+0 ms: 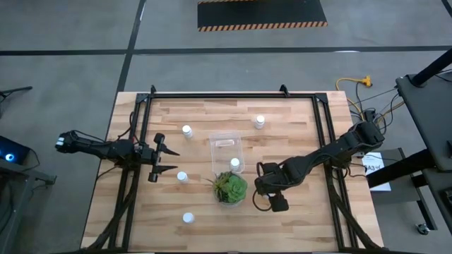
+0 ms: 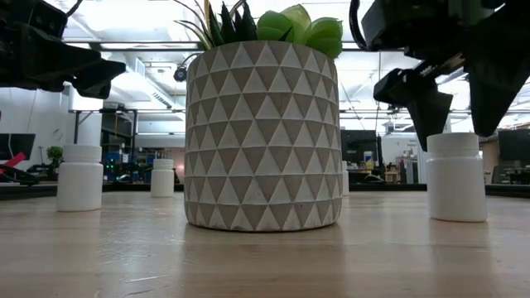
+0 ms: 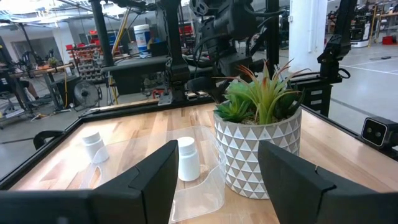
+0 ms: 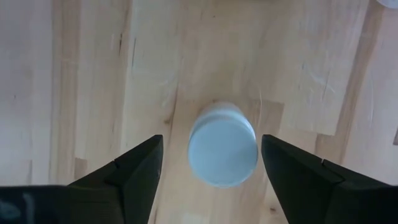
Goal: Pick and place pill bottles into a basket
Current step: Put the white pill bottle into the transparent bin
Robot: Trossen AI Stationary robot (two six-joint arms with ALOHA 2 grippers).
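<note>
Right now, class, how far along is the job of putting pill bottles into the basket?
Done: one pill bottle stands in the basket. In hand: the right gripper, open, hovers over a bottle, not gripping. Left: four bottles on the table; the left gripper waits open.

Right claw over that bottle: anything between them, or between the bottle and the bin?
Nothing between the right claw and the pill bottle; its open fingers straddle the cap from above. The potted plant stands beside the straight way from that bottle to the clear bin, not in it, so keep clear of it.
</note>
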